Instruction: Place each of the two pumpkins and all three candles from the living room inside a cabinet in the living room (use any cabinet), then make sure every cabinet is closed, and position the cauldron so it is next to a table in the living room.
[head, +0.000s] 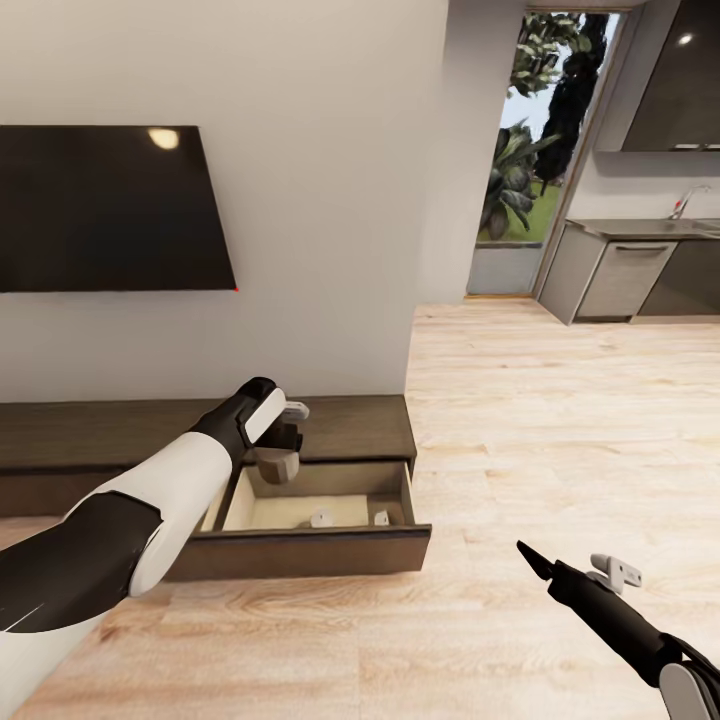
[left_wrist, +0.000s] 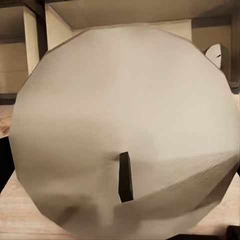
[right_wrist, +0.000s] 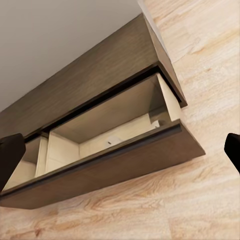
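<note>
Your left end effector (head: 283, 452) grips one stubby beige-grey candle (head: 277, 467) above the open drawer of the long dark-brown wood cabinet (head: 340, 415). Two more candles (head: 320, 518) lie inside on the pale floor. Your right end effector (head: 572, 566) hangs open over the wooden floor (head: 560, 420).

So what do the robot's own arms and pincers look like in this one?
The left arm has glossy white shells with black segments at the elbow and wrist, ending in a black pincer. The right arm is slim and black with a white shell near its base; its pincer has dark pointed fingers and a grey bracket.
</note>
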